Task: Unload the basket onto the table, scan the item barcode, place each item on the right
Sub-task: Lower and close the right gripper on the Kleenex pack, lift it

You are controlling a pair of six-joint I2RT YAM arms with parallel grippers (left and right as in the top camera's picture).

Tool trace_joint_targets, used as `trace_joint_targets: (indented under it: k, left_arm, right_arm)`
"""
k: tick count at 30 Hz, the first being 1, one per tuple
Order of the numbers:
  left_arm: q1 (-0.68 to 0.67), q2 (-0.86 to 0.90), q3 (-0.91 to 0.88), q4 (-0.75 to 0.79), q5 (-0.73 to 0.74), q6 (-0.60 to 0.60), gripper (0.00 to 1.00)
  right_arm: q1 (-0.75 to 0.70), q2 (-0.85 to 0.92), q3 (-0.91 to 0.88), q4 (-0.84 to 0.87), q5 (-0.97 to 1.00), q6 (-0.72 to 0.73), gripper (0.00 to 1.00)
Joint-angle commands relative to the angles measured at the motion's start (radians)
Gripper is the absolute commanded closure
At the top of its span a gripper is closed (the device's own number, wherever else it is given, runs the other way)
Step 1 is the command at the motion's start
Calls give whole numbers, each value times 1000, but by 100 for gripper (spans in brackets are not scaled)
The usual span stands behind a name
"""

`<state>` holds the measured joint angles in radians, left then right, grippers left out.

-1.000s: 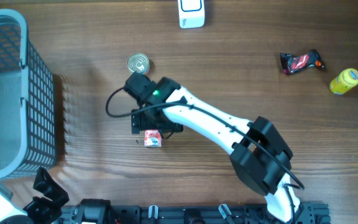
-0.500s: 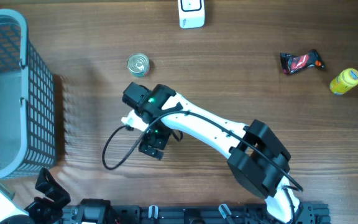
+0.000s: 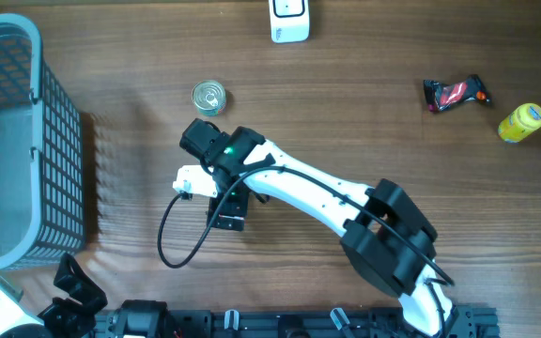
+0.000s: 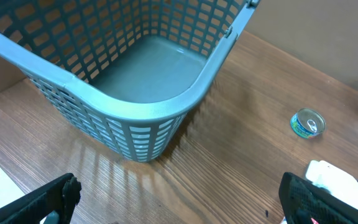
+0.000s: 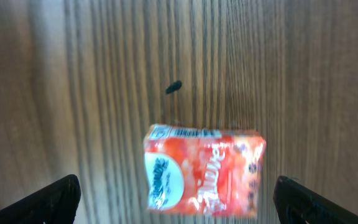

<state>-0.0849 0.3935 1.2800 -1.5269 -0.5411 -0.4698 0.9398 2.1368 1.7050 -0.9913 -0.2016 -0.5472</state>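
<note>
Nothing scanned yet: your right hand (image 5: 176, 200) hangs spread above the red packet (image 5: 204, 169) on the surface (image 5: 104, 74); grasp and a pass at the scanner (image 3: 289, 21) remain.

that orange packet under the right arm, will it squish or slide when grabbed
The orange packet looks like a glossy soft wrapper, so it probably gives a little when squeezed and may be slippery. It lies flat on the table, so a push would likely slide it, not roll it.
</note>
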Motion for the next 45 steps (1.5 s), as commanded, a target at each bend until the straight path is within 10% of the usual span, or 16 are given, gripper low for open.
trace_joint_targets:
  k: [1, 20, 23, 45]
  left_arm:
    - [5, -2, 8, -2, 10, -10, 0]
    - [5, -2, 8, -9, 14, -10, 0]
    - [5, -2, 8, -9, 14, -11, 0]
    - [5, -2, 8, -10, 21, -10, 0]
  right_arm:
    - [-4, 84, -13, 22, -16, -26, 0]
    - [-81, 138, -13, 24, 21, 1, 12]
    - [-87, 138, -13, 19, 16, 0, 30]
    - [-160, 137, -12, 20, -502, -155, 41]
